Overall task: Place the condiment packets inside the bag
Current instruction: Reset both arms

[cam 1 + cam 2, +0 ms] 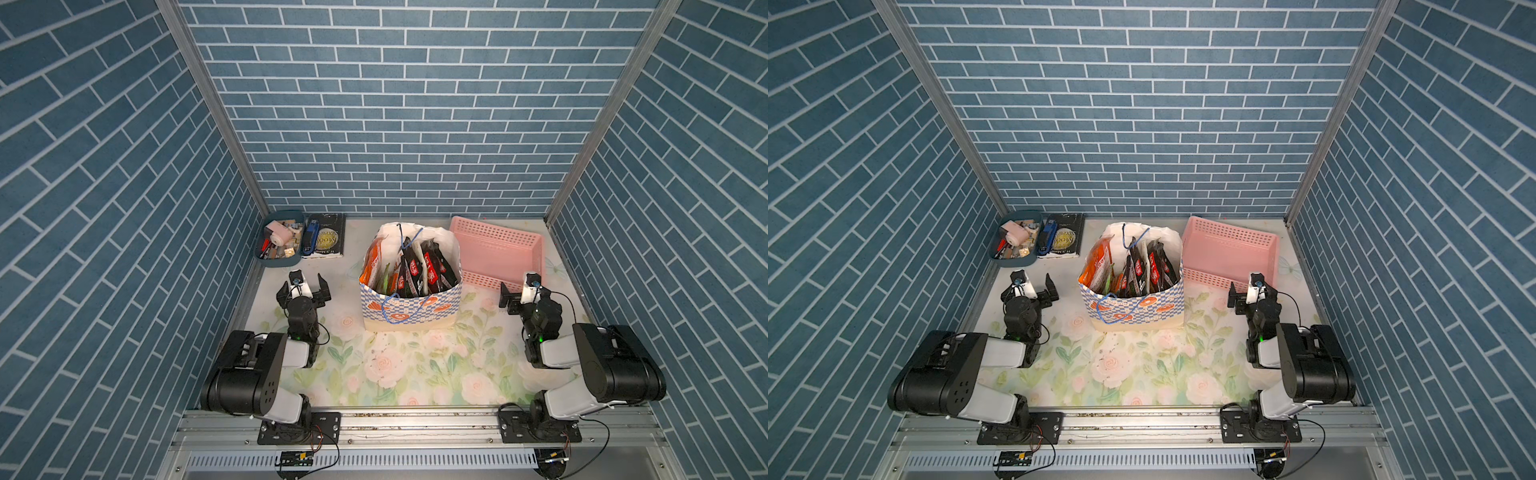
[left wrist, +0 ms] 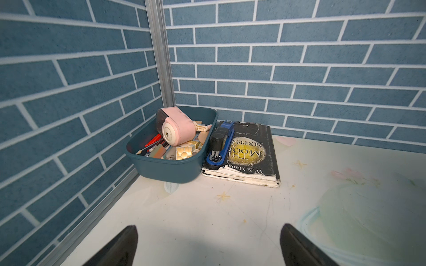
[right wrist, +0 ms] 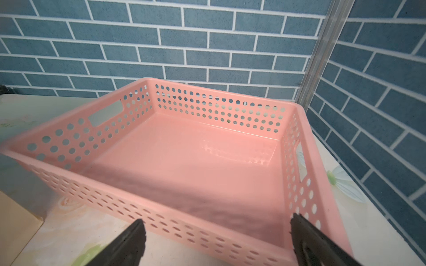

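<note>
Your left gripper and right gripper sat spread and empty, lower left and lower right in a top view. At centre the condiment packets stood inside the bag. None showed outside it, so the task looked done. Beyond lay the pink basket, blue tray and book — nothing in your way.

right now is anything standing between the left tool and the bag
Nothing visible does. In both top views only bare tabletop lies between the open left tool and the bag. The condiment packets already stand inside the bag.
</note>
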Motion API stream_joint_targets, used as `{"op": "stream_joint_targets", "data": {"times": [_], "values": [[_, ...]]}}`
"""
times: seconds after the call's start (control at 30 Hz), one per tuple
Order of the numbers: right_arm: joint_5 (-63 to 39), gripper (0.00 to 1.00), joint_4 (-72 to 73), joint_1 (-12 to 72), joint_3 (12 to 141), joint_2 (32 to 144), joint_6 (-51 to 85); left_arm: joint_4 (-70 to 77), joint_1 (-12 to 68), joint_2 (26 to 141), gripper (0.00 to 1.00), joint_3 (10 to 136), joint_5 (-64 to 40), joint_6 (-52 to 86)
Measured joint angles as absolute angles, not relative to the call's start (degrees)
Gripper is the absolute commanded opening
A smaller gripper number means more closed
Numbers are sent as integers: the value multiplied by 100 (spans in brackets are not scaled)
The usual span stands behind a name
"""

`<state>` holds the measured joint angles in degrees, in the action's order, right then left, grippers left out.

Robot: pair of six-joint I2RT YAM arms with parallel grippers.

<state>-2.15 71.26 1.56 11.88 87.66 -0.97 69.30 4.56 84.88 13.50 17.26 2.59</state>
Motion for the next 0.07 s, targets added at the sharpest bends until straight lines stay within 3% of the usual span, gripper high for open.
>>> {"op": "stream_joint_targets", "data": {"times": [0.07], "values": [[-202, 100, 7129, 156, 1190, 8766, -97, 6947, 392, 8512, 100, 1350, 1485, 235]]}}
